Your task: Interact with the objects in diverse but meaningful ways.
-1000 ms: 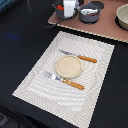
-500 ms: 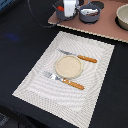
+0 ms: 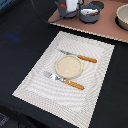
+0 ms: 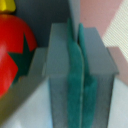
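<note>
While closed, jaws are beside tomato [image 4: 12, 50].

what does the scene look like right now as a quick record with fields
placemat: striped placemat on a dark table
plate: round tan plate at the middle of the placemat
cutlery: fork and knife, both orange-handled, one on each side of the plate
pot: grey pot on a pinkish board beyond the placemat
pincer: pincer, jaws shut together, the grey pot's rim between them
tomato: red tomato with a green star top, beside the pincer in the wrist view
bowl: pale bowl at the exterior view's right edge
</note>
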